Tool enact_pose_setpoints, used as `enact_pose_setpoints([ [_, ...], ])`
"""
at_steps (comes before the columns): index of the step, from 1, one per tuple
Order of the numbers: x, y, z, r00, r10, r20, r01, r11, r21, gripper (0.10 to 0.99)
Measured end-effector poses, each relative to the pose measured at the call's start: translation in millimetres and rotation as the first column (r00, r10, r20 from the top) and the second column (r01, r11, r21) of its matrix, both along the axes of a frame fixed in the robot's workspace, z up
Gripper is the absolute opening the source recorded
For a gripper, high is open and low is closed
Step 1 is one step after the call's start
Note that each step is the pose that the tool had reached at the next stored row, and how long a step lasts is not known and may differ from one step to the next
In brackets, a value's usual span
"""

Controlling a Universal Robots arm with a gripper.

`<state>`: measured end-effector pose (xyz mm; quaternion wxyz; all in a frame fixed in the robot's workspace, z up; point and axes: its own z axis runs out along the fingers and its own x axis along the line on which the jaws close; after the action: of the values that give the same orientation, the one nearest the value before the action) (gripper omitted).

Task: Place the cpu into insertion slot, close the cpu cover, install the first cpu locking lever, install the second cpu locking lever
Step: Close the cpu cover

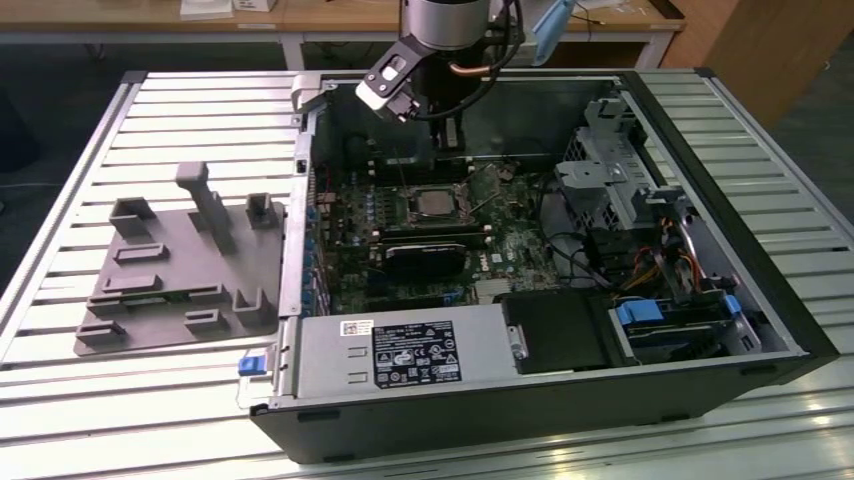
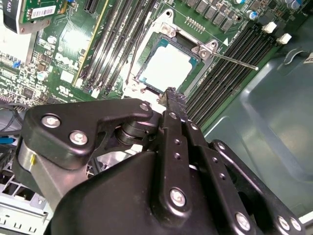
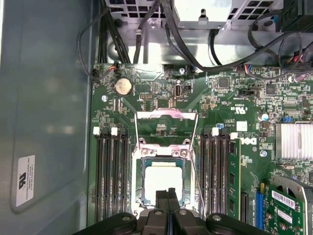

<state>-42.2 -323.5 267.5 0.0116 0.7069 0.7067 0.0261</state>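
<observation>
a: where is the chip [image 3: 162, 182]?
b: it lies flat in the socket [image 3: 161, 160] on the green board [image 3: 146, 105], pale top up. the socket's dark rim shows round it in both wrist views.
a: and the cover [image 3: 166, 114]?
b: open. the silvery frame is swung back off the socket. in the first wrist view you can see green board through its cut-out middle.
a: any lever?
b: 1 thin metal lever [image 2: 237, 62] sticks out from a corner of the socket. in the second wrist view it runs across the long black memory slots [image 2: 225, 83].
a: what about the gripper [image 3: 167, 192]?
b: its 2 fingers are pressed together, with nothing between them. in both wrist views the tips sit over 1 edge of the chip. i can't tell whether they touch it.
a: and the wider scene?
b: in the exterior view the arm [image 1: 447, 20] reaches down over an open computer case [image 1: 774, 330] that lies on a slatted table [image 1: 134, 430]. a grey tray [image 1: 160, 300] of holders lies just beside the case, toward the exterior view's left. a black card [image 1: 427, 262] sits on the board near the socket.
a: anything else near the socket?
b: a round coin battery [image 3: 123, 86], close to the open cover, and memory slots on both sides of the socket.
</observation>
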Motion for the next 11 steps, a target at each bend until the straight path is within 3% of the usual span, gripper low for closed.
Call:
enact_pose_setpoints([
  [5, 2.0, 0.0, 0.1, 1.0000, 0.000, -0.0001, 0.000, 1.0000, 0.000, 0.102],
  [11, 19.1, 0.0, 0.0, 1.0000, 0.000, -0.0006, 0.000, 1.0000, 0.000, 0.102],
])
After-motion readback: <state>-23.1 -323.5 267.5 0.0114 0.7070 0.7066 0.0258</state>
